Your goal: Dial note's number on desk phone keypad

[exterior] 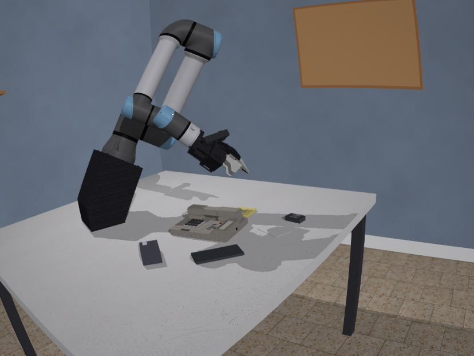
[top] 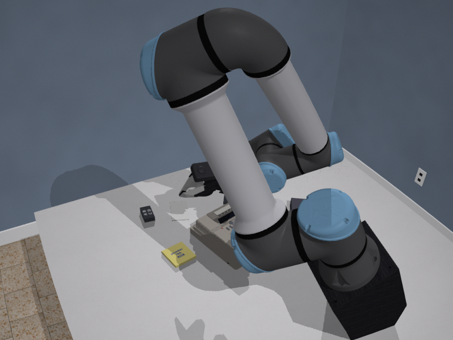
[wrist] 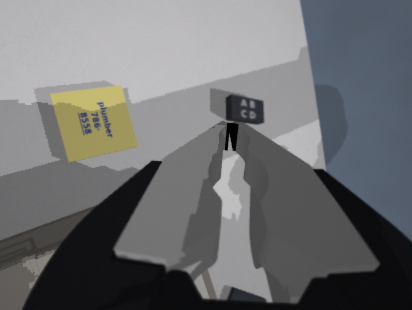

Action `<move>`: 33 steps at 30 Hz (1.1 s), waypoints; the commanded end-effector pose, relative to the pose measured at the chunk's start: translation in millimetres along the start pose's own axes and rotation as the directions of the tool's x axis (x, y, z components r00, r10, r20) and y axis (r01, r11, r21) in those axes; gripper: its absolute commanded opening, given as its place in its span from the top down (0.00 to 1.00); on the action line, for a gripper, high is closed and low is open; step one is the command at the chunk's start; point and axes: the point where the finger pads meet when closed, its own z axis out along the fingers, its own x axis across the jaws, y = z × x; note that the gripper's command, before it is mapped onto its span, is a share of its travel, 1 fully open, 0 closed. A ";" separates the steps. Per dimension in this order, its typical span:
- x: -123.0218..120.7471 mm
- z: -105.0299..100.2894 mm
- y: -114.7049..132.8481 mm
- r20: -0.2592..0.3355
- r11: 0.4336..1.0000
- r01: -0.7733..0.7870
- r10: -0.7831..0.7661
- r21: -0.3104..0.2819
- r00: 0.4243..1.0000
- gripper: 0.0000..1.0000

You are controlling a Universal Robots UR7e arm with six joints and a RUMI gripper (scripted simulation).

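Note:
The beige desk phone (exterior: 209, 223) sits mid-table with its dark keypad (exterior: 193, 221) facing up and the handset (exterior: 216, 210) in its cradle; my arm partly hides it in the top view (top: 215, 227). The yellow note (wrist: 94, 122) reads "plumber 786-8558"; it lies beside the phone (top: 178, 253). My gripper (exterior: 244, 169) is shut and empty, held high above the table, past the phone's far side. It also shows in the top view (top: 181, 192) and in the wrist view (wrist: 230, 142).
A small black block marked "AB CD" (wrist: 244, 109) lies beyond the fingertips (top: 147, 214). A flat black slab (exterior: 217, 253) and a dark card-like piece (exterior: 150, 252) lie in front of the phone. A pale sheet (top: 180, 211) lies flat on the table.

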 end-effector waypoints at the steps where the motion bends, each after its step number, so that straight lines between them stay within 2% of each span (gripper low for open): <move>1: -6.1 -7.8 8.2 0.022 1.000 0.003 -0.003 0.012 1.000 1.00; 33: -44.1 -45.3 54.6 0.022 1.000 0.003 -0.003 0.013 1.000 1.00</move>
